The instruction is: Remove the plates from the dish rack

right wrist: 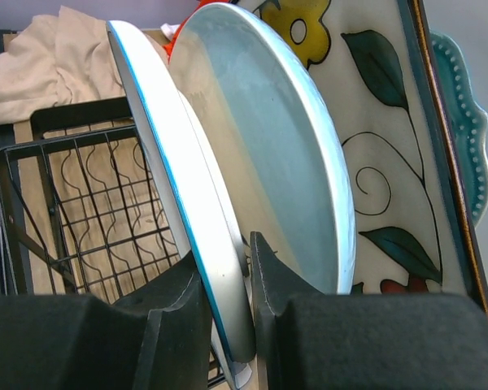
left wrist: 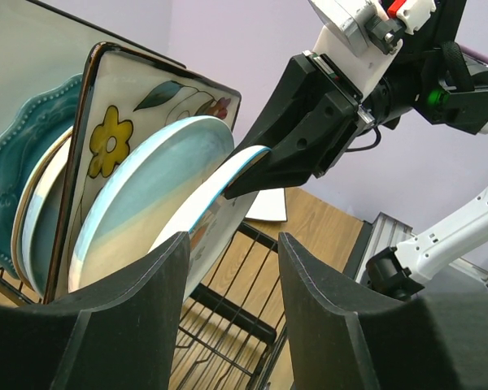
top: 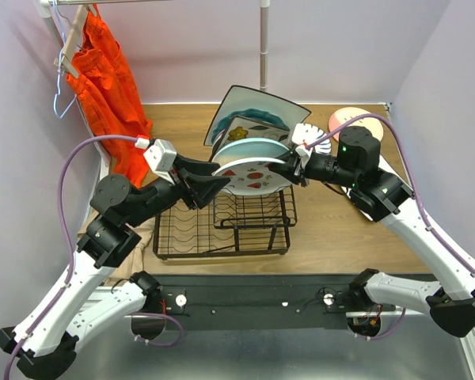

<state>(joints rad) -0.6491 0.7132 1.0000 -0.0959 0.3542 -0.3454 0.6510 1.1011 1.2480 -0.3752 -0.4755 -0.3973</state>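
Note:
The black wire dish rack [top: 222, 226] holds several upright plates. The front one is a round red-fruit print plate [top: 253, 176] with a blue rim. My right gripper [top: 289, 168] is shut on its right rim, which sits pinched between the fingers in the right wrist view [right wrist: 228, 284]. My left gripper [top: 218, 184] is open at the plate's left rim; in the left wrist view [left wrist: 232, 276] part of the plate and rack wires show between its fingers. Behind stand a mint plate [left wrist: 146, 195], a square flower-print plate [left wrist: 138, 106] and a dark teal scalloped plate [left wrist: 16, 154].
A cream-pink plate [top: 350, 119] and a white plate [top: 310, 134] lie on the wooden table at the back right. An orange garment [top: 103, 79] hangs at the back left. A beige cloth [right wrist: 41, 57] lies left of the rack. A pole [top: 264, 47] stands behind.

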